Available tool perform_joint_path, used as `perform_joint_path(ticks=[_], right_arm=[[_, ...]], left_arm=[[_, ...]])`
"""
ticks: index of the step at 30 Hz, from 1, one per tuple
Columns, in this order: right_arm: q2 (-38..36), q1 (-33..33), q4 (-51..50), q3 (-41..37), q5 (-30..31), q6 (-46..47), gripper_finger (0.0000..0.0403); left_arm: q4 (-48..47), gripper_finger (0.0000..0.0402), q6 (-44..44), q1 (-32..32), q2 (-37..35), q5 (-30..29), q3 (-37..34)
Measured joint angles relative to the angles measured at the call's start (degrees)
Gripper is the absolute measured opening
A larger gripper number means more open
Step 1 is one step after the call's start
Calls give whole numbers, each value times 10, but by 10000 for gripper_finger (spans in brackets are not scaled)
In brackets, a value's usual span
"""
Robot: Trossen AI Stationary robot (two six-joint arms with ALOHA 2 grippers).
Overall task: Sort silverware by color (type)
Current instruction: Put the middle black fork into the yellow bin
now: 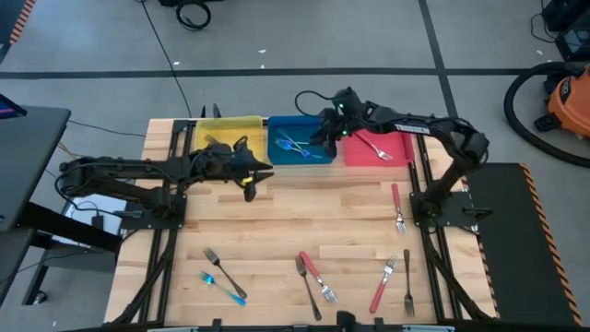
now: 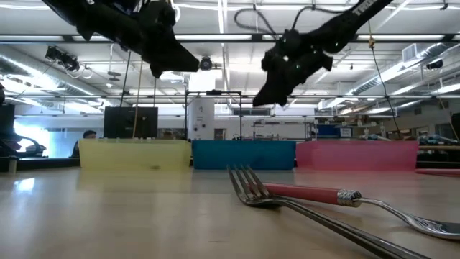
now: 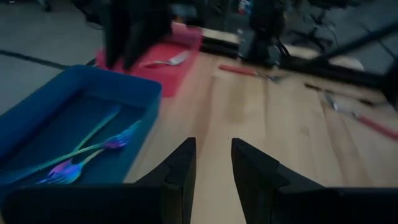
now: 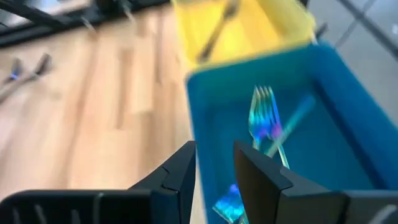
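Right gripper hovers spread and empty over the blue bin; forks at five o'clock look light, stiff, slippery — pinch mid-handle.

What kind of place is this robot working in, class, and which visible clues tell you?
Probably a robotics lab or workshop: ceiling strip lights over a large open hall, a shop vacuum on the taped concrete floor, and a wooden table flanked by two robot arms.

Bright, even overhead strip lighting; both wrist views motion-blurred; soft shadows on the table.
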Motion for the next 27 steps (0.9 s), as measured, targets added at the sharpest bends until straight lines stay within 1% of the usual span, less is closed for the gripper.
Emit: perform_joint_path(ticks=[3,10,12,15,16,17,19,23,27], right_arm=[[-40,21,1,0,0,0,116],[-129,69,3,0,20,-6,116],[-148,81,6,0,23,-3,116],[-171,96,13,0,25,-1,116],[-178,102,17,0,31,-1,116],[-183,106,20,1,40,-1,116],[-191,116,23,1,69,0,116],[-198,132,25,1,143,0,116],[-197,141,24,1,176,0,116]], left_arm=[[-14,103,25,-27,0,0,0],[-3,103,16,-79,0,0,0],[1,103,39,-93,0,2,0],[8,103,105,-106,9,10,0],[21,103,111,-109,13,12,0],[46,103,108,-109,20,13,0],[62,103,79,-107,34,12,1],[62,105,70,-106,61,10,0],[58,115,64,-110,91,12,0]])
